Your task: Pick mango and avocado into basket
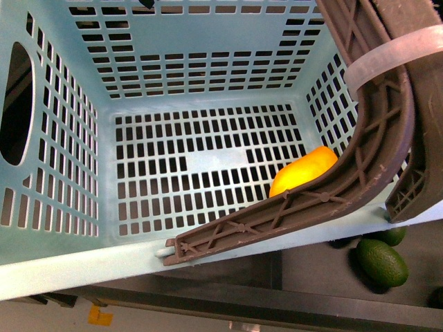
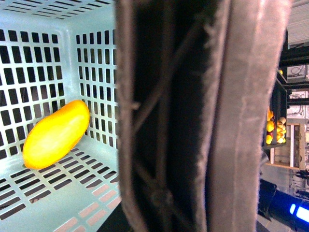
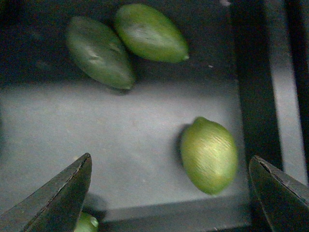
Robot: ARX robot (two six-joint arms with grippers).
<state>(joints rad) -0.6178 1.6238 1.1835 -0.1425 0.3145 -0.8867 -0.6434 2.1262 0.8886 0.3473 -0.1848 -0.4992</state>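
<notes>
My right gripper (image 3: 169, 162) is hanging over the avocado (image 3: 208, 155) with jaws spread wide. The avocado is sitting between them, nearer one jaw and touching neither. Two other avocados (image 3: 99, 50) are lying side by side further off. The mango (image 1: 304, 173) is lying in the basket (image 1: 69, 270), right-centre of the front frame, partly behind the brown handle (image 1: 374, 159). My left gripper isn't showing in any view.

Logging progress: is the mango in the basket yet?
In: the mango lies on the slotted floor of the basket, near a corner.
</notes>
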